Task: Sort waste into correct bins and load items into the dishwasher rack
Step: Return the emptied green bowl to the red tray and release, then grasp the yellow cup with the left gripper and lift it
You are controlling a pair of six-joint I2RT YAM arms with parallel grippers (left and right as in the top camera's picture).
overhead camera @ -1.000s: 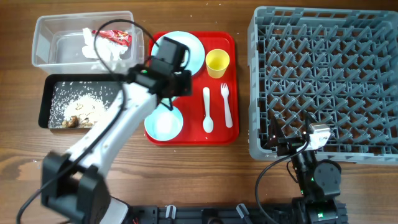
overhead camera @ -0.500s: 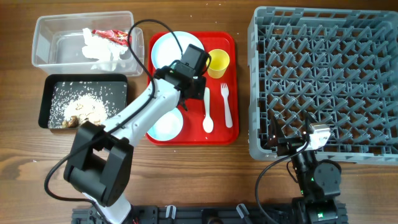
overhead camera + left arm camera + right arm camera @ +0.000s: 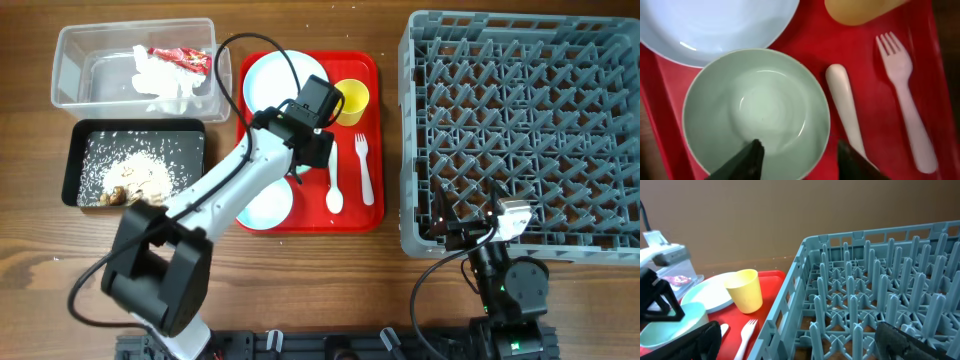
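My left end effector (image 3: 801,161), fingers spread, straddles the rim of the green bowl (image 3: 757,112) in the middle of the red tray, spoon (image 3: 845,107) and fork (image 3: 905,105) beside it, plate (image 3: 715,22) and yellow cup (image 3: 860,9) farther along the tray; my right end effector (image 3: 800,335), also spread, overlooks the rack (image 3: 865,280).

2 arms, both tools open.
The left arm (image 3: 215,190) stretches forward, and its left tool (image 3: 800,150) points straight down with 2 dark fingers (image 3: 747,161) parted. The right tool (image 3: 805,342) sits raised, aimed level, jaws spread wide.
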